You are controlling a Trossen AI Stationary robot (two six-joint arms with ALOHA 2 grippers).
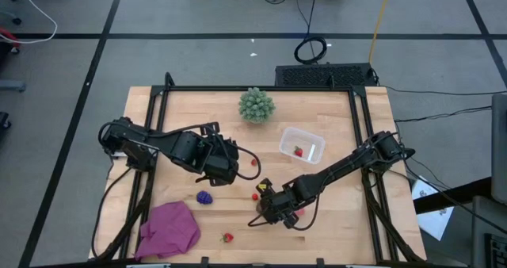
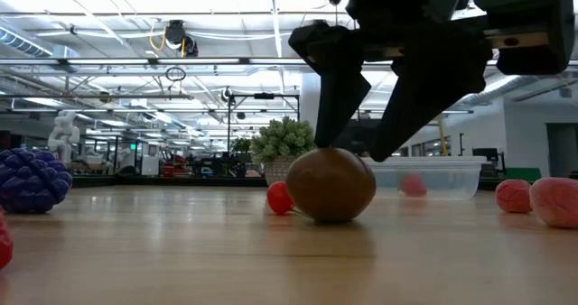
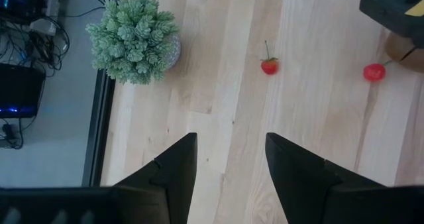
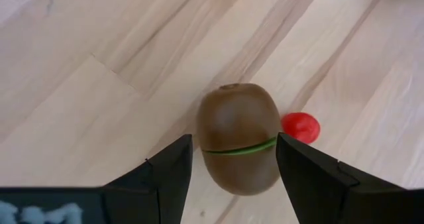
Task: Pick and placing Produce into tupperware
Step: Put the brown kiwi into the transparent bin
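Right hand [image 4: 232, 164] open astride the kiwi [image 4: 238, 138] on the counter [image 1: 333, 220]; left hand [image 3: 228, 164] open and empty.

Largest first: the wooden counter carries the magenta cloth [image 1: 169, 228] at its near left, the green potted plant [image 1: 257, 105] at the far edge, and the clear tupperware [image 1: 302, 143] right of centre, one red berry [image 1: 298, 151] inside. Only the right wrist view shows the kiwi's green seam, a finger either side, neither clearly touching. The low view puts the fingers over its top. From above, the kiwi is hidden under the arm. The purple grape cluster [image 1: 204, 197] lies near the cloth; another berry [image 1: 227, 237] sits at the near edge. The left hand waits mid-counter, jaws apart.
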